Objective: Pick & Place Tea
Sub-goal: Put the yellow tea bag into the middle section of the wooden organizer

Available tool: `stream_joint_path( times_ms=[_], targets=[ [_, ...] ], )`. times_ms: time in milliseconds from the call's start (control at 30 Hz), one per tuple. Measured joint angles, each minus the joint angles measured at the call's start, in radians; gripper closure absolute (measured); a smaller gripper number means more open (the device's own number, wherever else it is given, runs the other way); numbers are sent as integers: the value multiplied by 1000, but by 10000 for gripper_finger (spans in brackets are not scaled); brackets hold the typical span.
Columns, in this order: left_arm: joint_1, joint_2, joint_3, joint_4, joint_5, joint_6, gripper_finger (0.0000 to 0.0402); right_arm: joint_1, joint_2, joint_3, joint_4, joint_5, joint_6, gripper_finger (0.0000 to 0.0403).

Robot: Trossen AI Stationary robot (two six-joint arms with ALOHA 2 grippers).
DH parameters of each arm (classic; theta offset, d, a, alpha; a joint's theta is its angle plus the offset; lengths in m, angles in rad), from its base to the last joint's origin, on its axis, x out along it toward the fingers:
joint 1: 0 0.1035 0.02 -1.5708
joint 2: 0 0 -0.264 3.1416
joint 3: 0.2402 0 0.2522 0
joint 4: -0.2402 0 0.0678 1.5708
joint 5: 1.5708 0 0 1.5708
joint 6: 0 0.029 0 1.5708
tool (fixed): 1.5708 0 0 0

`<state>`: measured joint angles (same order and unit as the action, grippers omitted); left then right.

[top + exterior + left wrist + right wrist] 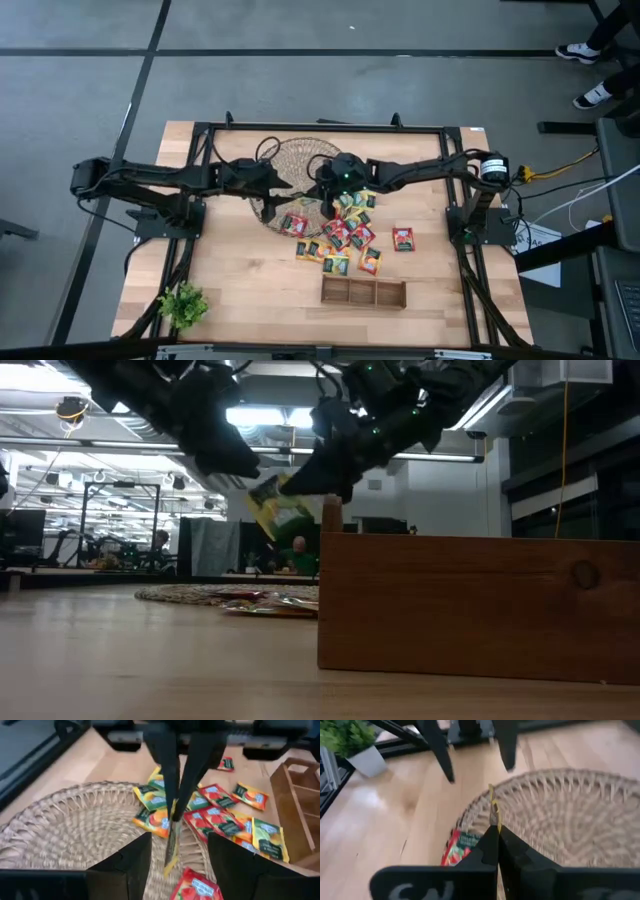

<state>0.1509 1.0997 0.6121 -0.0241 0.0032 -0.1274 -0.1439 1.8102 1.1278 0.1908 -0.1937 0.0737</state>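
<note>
My right gripper (496, 827) is shut on a yellow tea sachet (171, 845) that shows edge-on, above the near rim of the round wicker dish (300, 160). My left gripper (283, 195) is open and faces it from the table's left. Its fingers (445, 762) stand apart on either side of the sachet without touching it. In the low view the sachet (272, 500) hangs in the air. Several more sachets (345, 235), in red, green, orange and yellow, lie flat on the table and over the dish's near-right rim. My right gripper pinches the yellow sachet between its two fingers (192, 775) at the sachet's upper edge (173, 822). It comes from above, pointing more sideways than down. The sachet hangs below the fingertips, lifted clear over the dish's rim.
The narrow wooden three-compartment tray (363, 292) lies near the table's near edge and fills the foreground of the low view. A small potted plant (183, 305) stands at the near-left corner. One red sachet (403, 238) lies apart to the right. A person's feet (590, 70) show beyond the far-right corner.
</note>
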Motion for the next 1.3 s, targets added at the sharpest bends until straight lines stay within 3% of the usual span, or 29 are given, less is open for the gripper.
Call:
stream_joint_path(
  times_ms=[467,600,933,1167,1300],
  targets=[
    [0,6,0,-47,-2,-9,214,12,0,0,77,-25,-7,399],
    [0,6,0,-48,-2,-9,246,12,0,0,91,-26,-7,399],
    [0,6,0,-47,0,7,391,10,0,0,91,-25,27,391],
    [-1,6,1,-53,53,30,399,9,-6,0,94,-28,39,373],
    [-14,6,49,-181,40,17,399,9,-53,0,-12,-28,26,372]
  ],
)
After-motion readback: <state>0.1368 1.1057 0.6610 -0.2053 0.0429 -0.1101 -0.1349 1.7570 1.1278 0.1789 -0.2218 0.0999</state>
